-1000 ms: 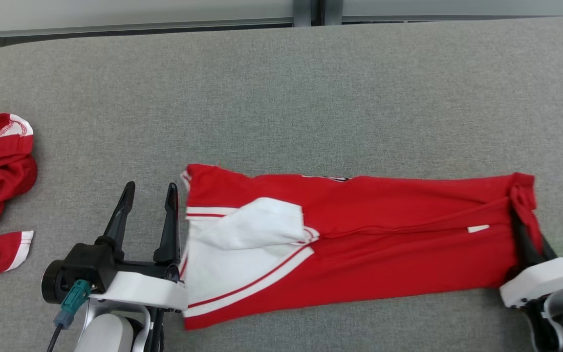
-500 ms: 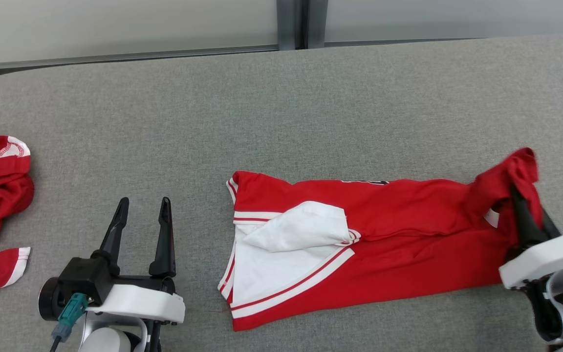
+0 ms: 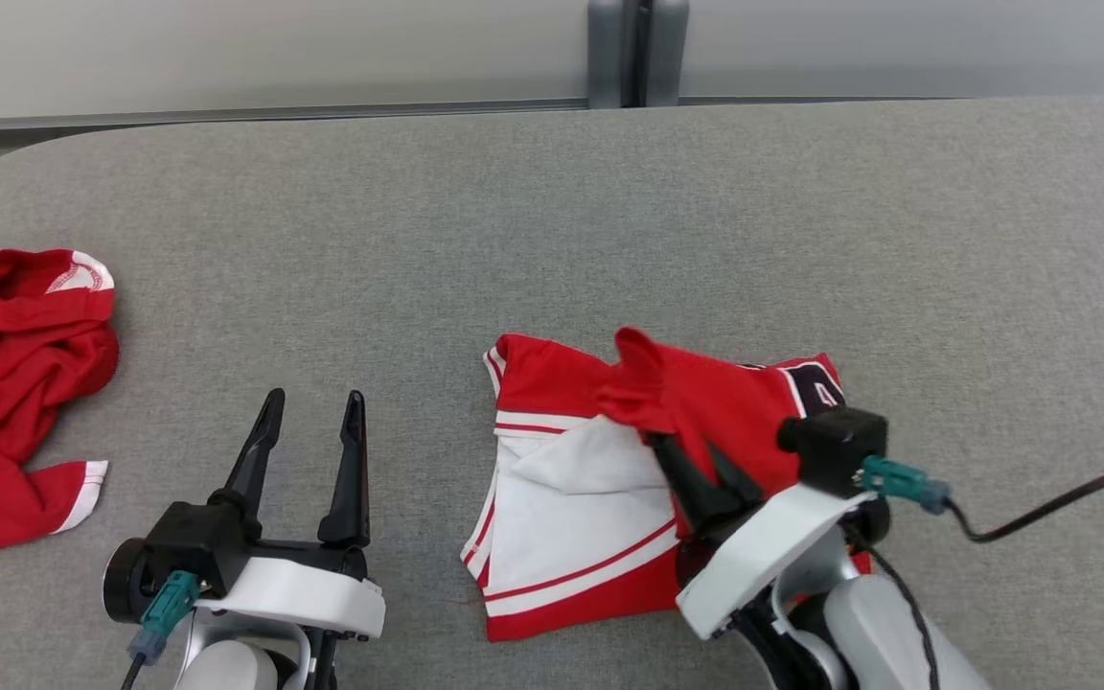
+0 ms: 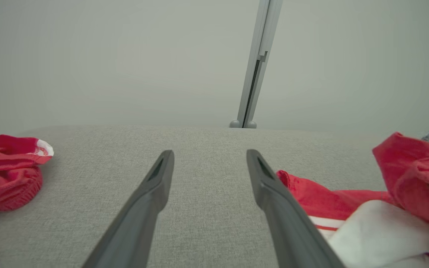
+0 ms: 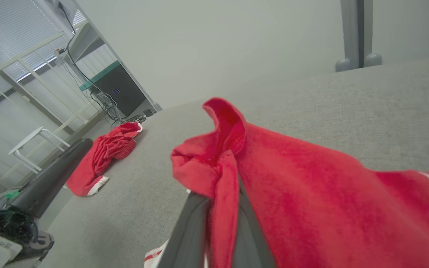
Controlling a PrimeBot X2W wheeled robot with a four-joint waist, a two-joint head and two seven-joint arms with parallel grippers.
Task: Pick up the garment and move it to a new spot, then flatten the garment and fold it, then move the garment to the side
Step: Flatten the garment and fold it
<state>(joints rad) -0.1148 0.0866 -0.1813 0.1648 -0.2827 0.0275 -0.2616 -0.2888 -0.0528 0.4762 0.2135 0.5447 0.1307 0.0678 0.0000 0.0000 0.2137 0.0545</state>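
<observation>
The red garment (image 3: 552,393) with white panels and stripes lies on the grey table, its right half doubled over toward the left. My right gripper (image 3: 681,450) is shut on the garment's red edge and holds it raised over the white part; in the right wrist view that bunched edge (image 5: 218,175) sits pinched between the fingers. My left gripper (image 3: 310,410) hangs open above the table left of the garment, apart from it, with bare grey cloth between its fingers (image 4: 151,193). The garment's near corner (image 4: 352,219) lies just right of it.
A second red garment (image 3: 15,383) lies crumpled at the table's left edge, and it is the red heap (image 5: 102,156) far left in the right wrist view. A grey post (image 3: 636,53) stands behind the table's far edge. The right arm's black cable (image 3: 1050,498) trails to the right.
My right gripper has carried the garment's right end up and leftward over the middle, halving its length. The left gripper stayed open in place. The camera has shifted.
</observation>
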